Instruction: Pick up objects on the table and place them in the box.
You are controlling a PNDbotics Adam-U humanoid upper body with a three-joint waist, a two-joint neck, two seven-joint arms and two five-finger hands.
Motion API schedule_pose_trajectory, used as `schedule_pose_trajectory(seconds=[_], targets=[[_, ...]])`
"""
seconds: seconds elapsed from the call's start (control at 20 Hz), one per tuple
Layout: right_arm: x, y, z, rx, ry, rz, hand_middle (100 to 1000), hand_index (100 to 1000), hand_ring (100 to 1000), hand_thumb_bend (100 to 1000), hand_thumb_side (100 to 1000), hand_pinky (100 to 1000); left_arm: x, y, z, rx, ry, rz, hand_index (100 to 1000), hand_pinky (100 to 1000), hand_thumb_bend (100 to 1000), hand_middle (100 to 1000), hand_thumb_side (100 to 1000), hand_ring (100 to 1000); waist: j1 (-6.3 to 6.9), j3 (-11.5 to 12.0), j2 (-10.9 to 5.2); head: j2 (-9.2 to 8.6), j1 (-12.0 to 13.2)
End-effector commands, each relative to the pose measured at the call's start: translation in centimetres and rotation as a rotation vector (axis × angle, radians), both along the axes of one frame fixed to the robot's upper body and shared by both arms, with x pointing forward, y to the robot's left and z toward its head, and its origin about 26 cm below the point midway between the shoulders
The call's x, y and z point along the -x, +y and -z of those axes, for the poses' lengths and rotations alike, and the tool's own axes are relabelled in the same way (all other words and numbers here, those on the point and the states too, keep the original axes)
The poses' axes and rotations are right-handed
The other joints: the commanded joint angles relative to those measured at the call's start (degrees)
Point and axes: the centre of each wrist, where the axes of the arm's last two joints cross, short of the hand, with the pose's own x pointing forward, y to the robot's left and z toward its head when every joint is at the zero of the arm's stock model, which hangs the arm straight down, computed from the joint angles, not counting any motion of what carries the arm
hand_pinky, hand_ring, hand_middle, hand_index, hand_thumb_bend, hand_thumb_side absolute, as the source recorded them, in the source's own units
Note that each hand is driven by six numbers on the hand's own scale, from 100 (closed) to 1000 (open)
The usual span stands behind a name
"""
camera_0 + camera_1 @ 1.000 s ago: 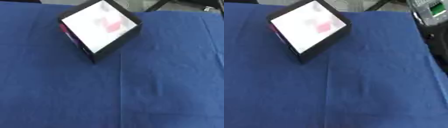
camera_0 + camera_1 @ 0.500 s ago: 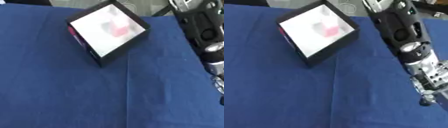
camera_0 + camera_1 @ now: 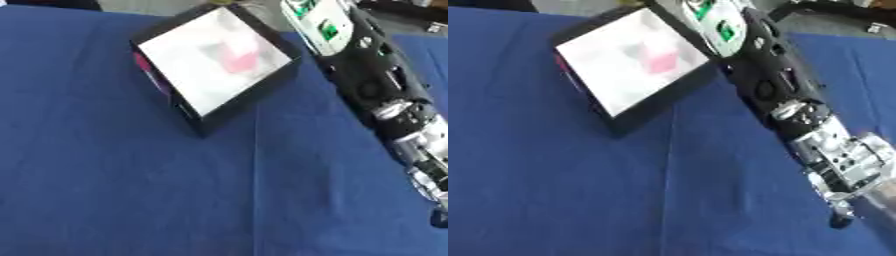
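Observation:
A black box [image 3: 249, 100] with a white inside sits tilted at the back of the blue-covered table [image 3: 131, 190]. A pink thing [image 3: 238, 61] lies inside it, with a faint grey shape [image 3: 210, 50] beside it. My right arm [image 3: 763, 80] comes in from the lower right and reaches past the box's right corner to the top of the view. Its silver and black elbow hangs over the cloth at the lower right, well apart from the box and blurred by motion; the hand is at the top, by the box. My left hand shows in neither view.
A crease in the blue cloth [image 3: 256, 165] runs from the box towards the front edge. Beyond the table's far edge a strip of grey floor [image 3: 833, 20] shows.
My right arm has come in from the right and moved left, towards the box. The whole picture has shifted, so the camera has moved; the box stays put on the cloth.

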Motion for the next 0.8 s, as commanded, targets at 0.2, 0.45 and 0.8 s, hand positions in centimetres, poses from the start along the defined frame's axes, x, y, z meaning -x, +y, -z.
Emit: schedule_pose_trajectory(seconds=[0.2, 0.45, 0.8], targets=[[-2.0, -1.8, 2.5, 0.087, 0.046, 0.068, 548, 733, 664, 100, 246, 815, 0.2, 0.1, -0.7, -0.011, -0.025, 0.0, 790, 740, 153, 687, 778, 731, 0.17, 0.0, -0.23, -0.75, 0.2], [-3.1, -3.1, 2.9, 0.146, 0.035, 0.132, 711, 879, 806, 392, 265, 915, 0.2, 0.1, -0.4, -0.005, -0.014, -0.002, 772, 738, 157, 670, 774, 728, 0.49, -0.5, -0.56, 0.03, 0.6], [-2.9, -3.6, 1.0, 0.244, -0.021, 0.198, 809, 962, 892, 262, 124, 1000, 0.3, 0.4, 0.1, 0.0, 0.003, -0.01, 769, 738, 159, 666, 770, 723, 0.95, -1.6, -1.25, 0.97, 1.3]])
